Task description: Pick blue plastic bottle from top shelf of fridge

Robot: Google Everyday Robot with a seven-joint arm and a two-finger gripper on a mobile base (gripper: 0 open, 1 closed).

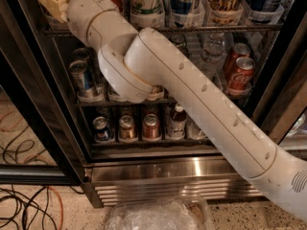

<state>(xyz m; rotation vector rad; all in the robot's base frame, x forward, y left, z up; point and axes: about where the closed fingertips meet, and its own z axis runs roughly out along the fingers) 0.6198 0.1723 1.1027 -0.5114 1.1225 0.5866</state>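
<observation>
Up at left end of shelf (216,28), by gripper (50,3) (apart or together: cannot tell), expect bottle, seemingly hidden just beyond it, light, slick, squashy; clamp gently mid-body, not at neck.

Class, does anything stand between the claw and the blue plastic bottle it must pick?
Cannot tell. The claw is at the left end of the top shelf, partly out of frame; the bottle is not visible.
</observation>
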